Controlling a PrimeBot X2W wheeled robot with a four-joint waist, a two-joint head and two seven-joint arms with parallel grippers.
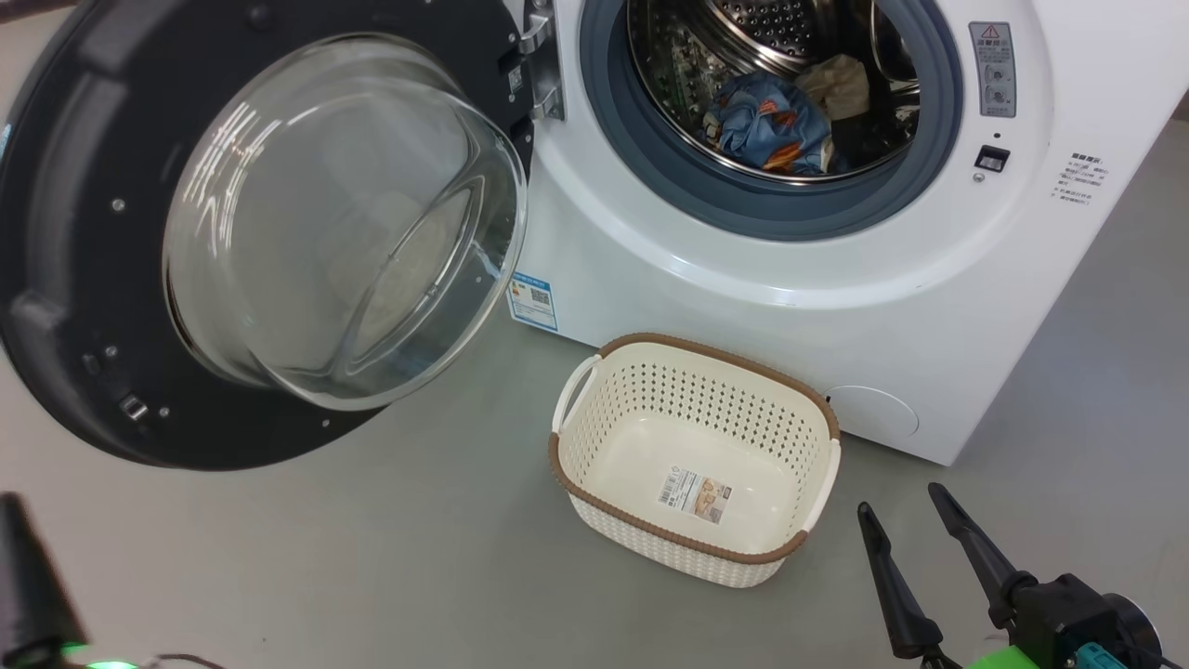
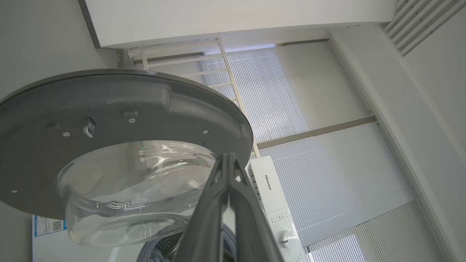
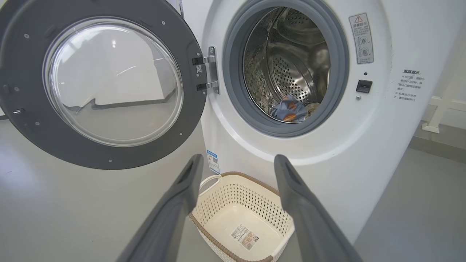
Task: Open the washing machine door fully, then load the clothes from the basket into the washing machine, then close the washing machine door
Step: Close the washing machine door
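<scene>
Since the washing machine door [image 1: 269,232] is swung wide open, off its hinge on the left of the washing machine [image 1: 743,307], and the clothes [image 1: 766,121] are sitting inside the drum [image 3: 291,62], I'd say two of the three steps are basically done. The basket [image 1: 715,358] is on the floor just in front of the washing machine, below the opening, with nothing in it but its paper label [image 1: 695,492]. So what's left is shutting the door.

The clothes are a crumpled light-blue bundle with orange-brown prints, plus a cream piece tucked beside it, low in the drum near the front. It's dim further back, so I can't swear nothing else is in there.

The door's glass bowl bulges out toward the room, and the black rim looks clear of anything that would block it swinging back.

The right claw [image 1: 899,500] hangs out in front of the washing machine, to the right of the basket, fingers spread wide and holding nothing. The left claw [image 2: 227,158] sits low on the door side, fingers pressed together, empty, and pointing up at the door's inner face.
</scene>
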